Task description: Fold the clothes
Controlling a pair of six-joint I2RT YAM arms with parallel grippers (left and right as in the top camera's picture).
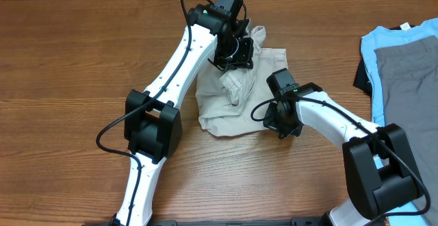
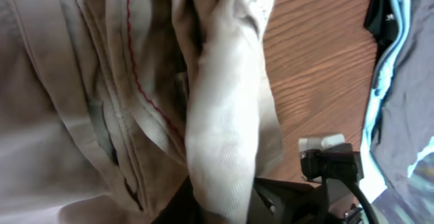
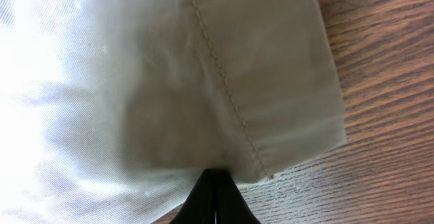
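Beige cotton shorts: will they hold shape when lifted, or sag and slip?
Probably floppy: the beige cotton shorts bunch and drape in loose folds where the left end effector holds them. Likely light: one pinched fold carries the raised part. The matte woven cloth probably won't slip on the wood table.

On wooden table (image 1: 68, 61), grey garment (image 1: 407, 75) atop light blue T-shirt (image 1: 383, 40)

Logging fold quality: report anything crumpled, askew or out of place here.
The shorts are bunched into a crumpled heap mid-table, not flat. The left gripper pinches up a ridge of cloth; the right gripper grips a hem corner. Nothing looks spilled or damaged.
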